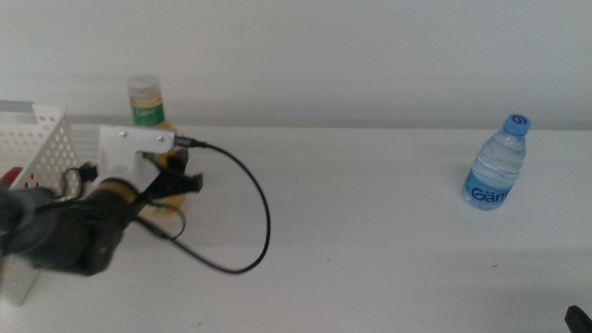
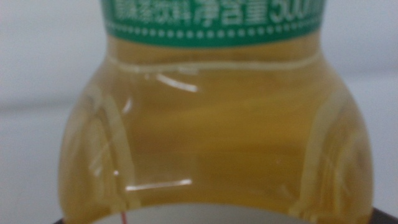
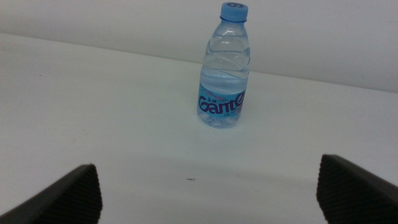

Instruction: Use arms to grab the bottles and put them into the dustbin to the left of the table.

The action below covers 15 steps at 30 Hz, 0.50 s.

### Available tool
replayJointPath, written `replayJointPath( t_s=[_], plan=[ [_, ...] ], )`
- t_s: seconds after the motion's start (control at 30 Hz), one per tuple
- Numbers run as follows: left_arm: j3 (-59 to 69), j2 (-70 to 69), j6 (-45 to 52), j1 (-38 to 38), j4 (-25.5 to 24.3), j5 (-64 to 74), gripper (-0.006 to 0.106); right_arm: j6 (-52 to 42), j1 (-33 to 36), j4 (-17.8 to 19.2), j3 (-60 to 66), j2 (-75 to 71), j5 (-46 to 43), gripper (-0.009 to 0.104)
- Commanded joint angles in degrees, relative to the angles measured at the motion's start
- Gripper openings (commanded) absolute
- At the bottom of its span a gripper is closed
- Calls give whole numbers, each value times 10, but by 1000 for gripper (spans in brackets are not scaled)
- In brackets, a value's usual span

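Observation:
The yellow juice bottle point(image 1: 145, 102) with a green label stands upright at the table's back left, just right of the white perforated dustbin point(image 1: 42, 139). My left gripper point(image 1: 172, 181) is around its lower body, and in the left wrist view the bottle point(image 2: 217, 137) fills the picture. A bit of red point(image 1: 7, 174) shows inside the dustbin. The clear water bottle point(image 1: 497, 165) point(image 3: 224, 74) with a blue cap stands at the far right. My right gripper point(image 3: 208, 193) waits open near the table's front right corner, well short of that bottle.
The left arm's black cable point(image 1: 250, 213) loops over the white table point(image 1: 370, 240) to the right of the arm. A pale wall runs behind the table's back edge.

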<state>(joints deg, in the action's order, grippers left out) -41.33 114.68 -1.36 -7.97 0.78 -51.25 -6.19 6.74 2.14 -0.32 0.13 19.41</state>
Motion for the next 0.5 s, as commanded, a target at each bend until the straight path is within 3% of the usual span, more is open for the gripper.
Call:
replayJointPath(
  t_s=[0.0, 0.07, 0.23, 0.33, 0.47],
  plan=[
    [54, -87, -6, -1, 1, 57, -2, -1, -4, 1, 24, -22, -5, 92],
    [88, -161, -33, -1, -16, 150, -2, -1, -4, 1, 24, -22, -5, 92],
    [99, -366, -135, -6, -65, 570, -2, -1, -4, 1, 24, -22, -5, 92],
    [75, -466, -128, -6, -53, 762, -2, -1, -4, 1, 24, -22, -5, 92],
    [-35, -530, -17, 21, -49, 1002, -2, -1, -4, 1, 24, -22, -5, 92]
  ],
)
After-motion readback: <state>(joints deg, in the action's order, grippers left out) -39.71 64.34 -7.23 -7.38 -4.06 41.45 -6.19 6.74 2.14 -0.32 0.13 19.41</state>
